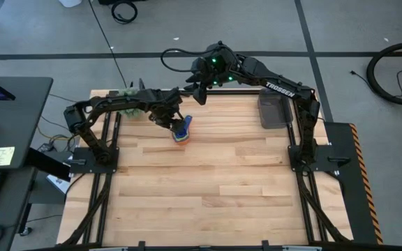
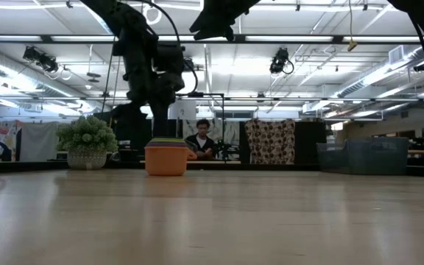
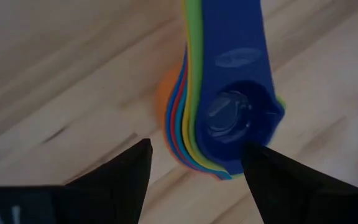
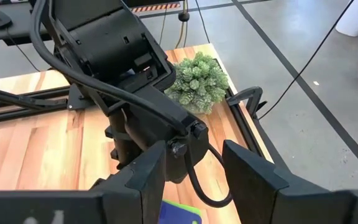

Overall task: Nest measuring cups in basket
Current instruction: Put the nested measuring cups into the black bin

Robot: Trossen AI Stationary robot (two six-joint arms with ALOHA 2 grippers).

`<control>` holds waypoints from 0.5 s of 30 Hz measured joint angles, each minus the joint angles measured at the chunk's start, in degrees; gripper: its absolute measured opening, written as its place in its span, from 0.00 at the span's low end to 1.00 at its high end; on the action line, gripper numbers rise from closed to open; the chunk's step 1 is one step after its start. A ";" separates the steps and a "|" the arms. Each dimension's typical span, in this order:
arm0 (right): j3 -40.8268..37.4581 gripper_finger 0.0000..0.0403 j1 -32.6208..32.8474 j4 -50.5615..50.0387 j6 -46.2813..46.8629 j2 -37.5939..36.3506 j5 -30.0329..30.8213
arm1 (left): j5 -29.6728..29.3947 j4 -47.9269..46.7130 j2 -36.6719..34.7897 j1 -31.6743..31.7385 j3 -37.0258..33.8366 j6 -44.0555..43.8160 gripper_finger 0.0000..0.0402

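The table is bare wood across most of its top, and the basket sits at its far right edge, well apart from where I am working. My right arm hangs high over the far middle of the table, its gripper partly open and holding nothing, looking down on my left arm.

My left gripper hovers directly over the measuring cups, fingers set wide, one to each side of the stack and not yet touching it. The cups stand nested on the table, orange at the bottom and dark blue on top, near the far left by the plant.

To do this well, I judge I should come straight down, keep the stack centred between my fingers, and close across the bowls, not the handles, so the whole nest lifts as one.

The handles fan together from the bowls; that is the long axis, lying flat and running away from my wrist.
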 joint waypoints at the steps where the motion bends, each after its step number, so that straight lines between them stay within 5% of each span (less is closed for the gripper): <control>1: 0.00 0.41 0.00 0.00 0.00 -0.01 0.00 | -0.09 -0.07 0.02 0.02 -0.09 -0.02 0.63; 15: -0.02 0.41 -0.15 -12.02 -3.40 -0.05 0.00 | -0.44 2.39 1.02 -0.24 -0.07 0.55 0.63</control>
